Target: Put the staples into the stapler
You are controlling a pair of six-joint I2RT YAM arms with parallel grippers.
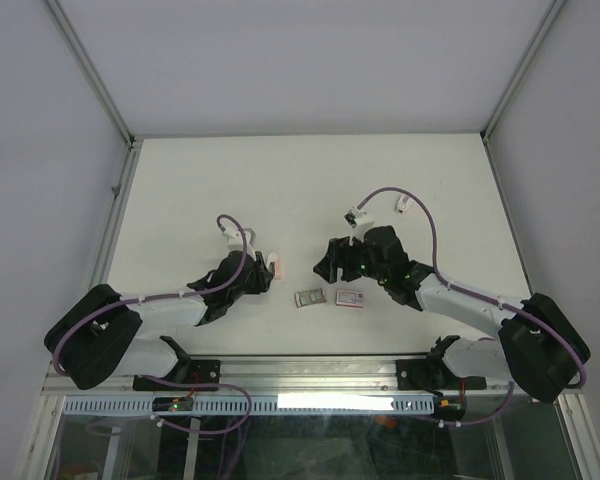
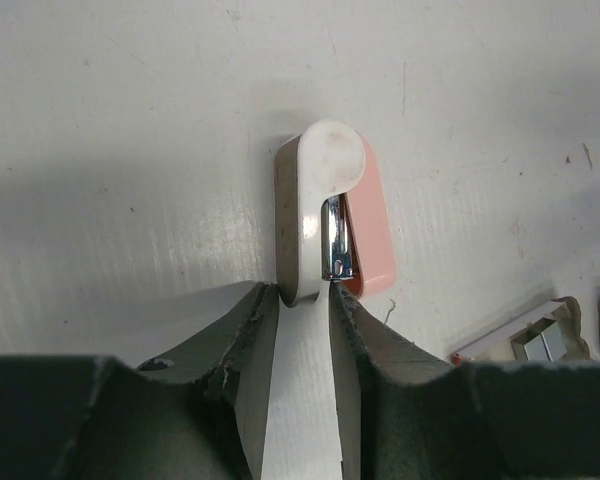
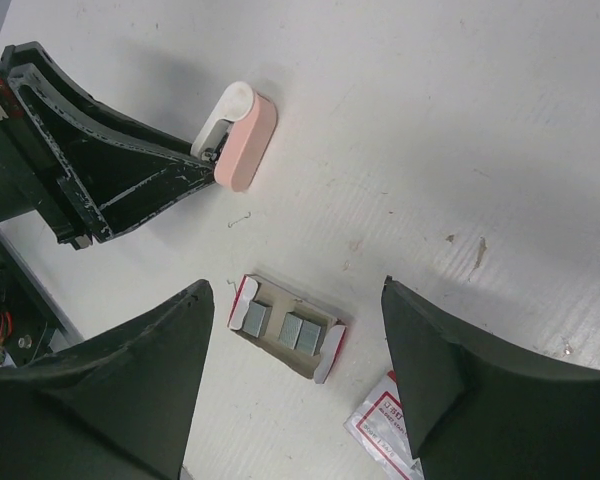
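**fig.** tabletop with both arms low over the work.

**a:** the left gripper [image 2: 304,292] is closed to a narrow gap on the near end of the stapler [image 2: 330,165], still closing around what looks like its white arm. i read this as a steadying grip, meant to stop the small body sliding while the other arm feeds it. the stapler rests on the table [image 1: 280,190] with the white arm and the pink half side by side and a chrome channel showing between them. i take that channel to be the loading slot, turned where i can reach it.

**b:** the right gripper [image 3: 298,290] hangs spread wide and empty. in its wrist view one finger [image 3: 150,380] stands on each side of the inner tray [image 3: 278,352], above it and not touching.

**c:** the tray lies out of its sleeve, mid-table between the two arms, with grey staple strips [image 3: 298,332] face up. the wide jaw setting suits straddling the tray before narrowing onto one strip.

**d:** the white box [image 3: 382,428] with the red label lies just beside the tray, on the side away from the stapler and out of the feed path.

**judgement:** no strip is lifted, so loading is not yet begun. the next move calls for a fine pinch on a thin strip, which could slip or break apart.
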